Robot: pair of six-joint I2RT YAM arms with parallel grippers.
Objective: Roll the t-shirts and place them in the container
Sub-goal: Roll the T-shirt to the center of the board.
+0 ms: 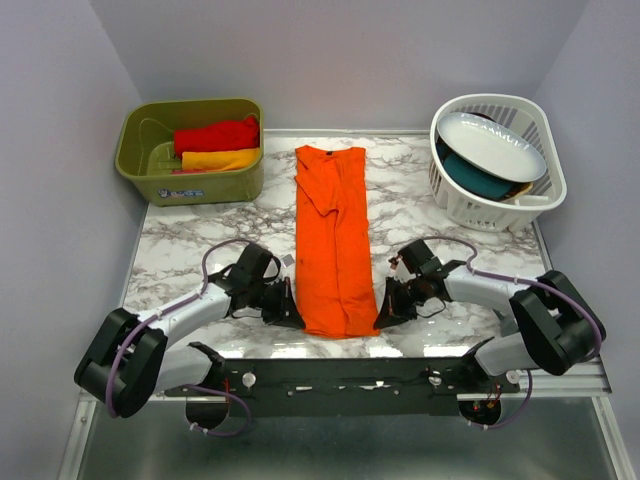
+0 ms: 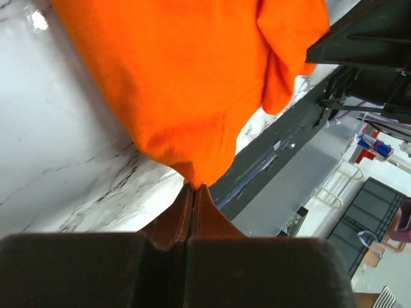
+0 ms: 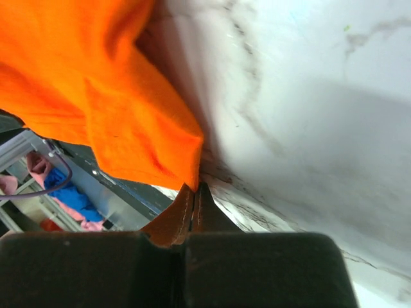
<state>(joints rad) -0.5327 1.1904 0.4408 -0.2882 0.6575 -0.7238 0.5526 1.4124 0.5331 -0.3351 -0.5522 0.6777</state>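
A vivid orange t-shirt (image 1: 335,240) lies folded into a long narrow strip down the middle of the marble table (image 1: 200,240), collar at the far end. My left gripper (image 1: 297,318) is shut on the strip's near left corner (image 2: 192,176). My right gripper (image 1: 378,318) is shut on the near right corner (image 3: 192,173). In both wrist views the brown fingertips are pressed together with orange cloth pinched at their tips. A red t-shirt (image 1: 215,135) and a yellow-orange t-shirt (image 1: 220,159) lie folded in the olive bin (image 1: 140,165) at the back left.
A white basket (image 1: 540,195) at the back right holds a white dish (image 1: 490,142) and a teal dish (image 1: 470,177). The black mounting bar (image 1: 340,375) runs along the table's near edge, just in front of the shirt's hem. Grey walls close in both sides.
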